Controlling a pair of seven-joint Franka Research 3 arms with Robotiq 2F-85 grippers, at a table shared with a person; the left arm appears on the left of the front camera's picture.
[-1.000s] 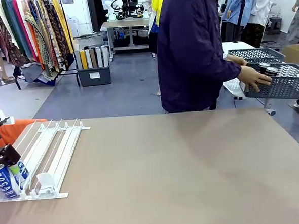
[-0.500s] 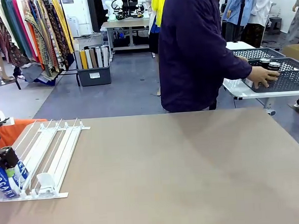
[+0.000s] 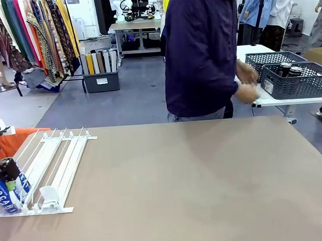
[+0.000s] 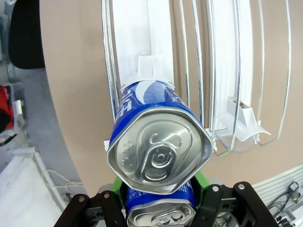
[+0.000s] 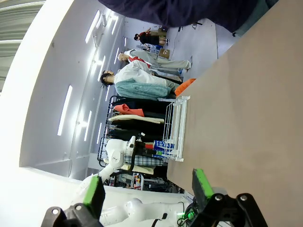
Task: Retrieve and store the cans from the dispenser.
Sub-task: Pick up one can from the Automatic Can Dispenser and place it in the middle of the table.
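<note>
At the far left of the front view, my left gripper (image 3: 9, 179) is clenched on a blue-and-white POCARI can (image 3: 4, 197). The can stands tilted at the low front end of the dispenser (image 3: 59, 159), in its leftmost lane. A white pusher block (image 3: 49, 194) sits in a lane just to the right.

I see two risks. The can leans against the front rail, so lifting at this angle could catch its base on the lip and twist it out of the pads. A neighbouring can could also be dragged out and roll off the table (image 3: 197, 184).

The left wrist view shows what the front view cannot: a second can (image 4: 158, 215) lies touching the first, nearer the palm. The green pads sit where the two cans meet, so I cannot tell which one they actually pinch.

In the middle, beyond the table's far edge, a person in a dark jacket stands turned away, with one hand (image 3: 249, 93) blurred.

At the far right, a dark grey basket (image 3: 306, 84) rests on a separate white table, well apart from the dispenser, with dark cans inside. I judge that a long carry, which raises the chance of the can slipping.

The right wrist view shows my right gripper (image 5: 147, 189) released, nothing between its pads, above bare tabletop.
</note>
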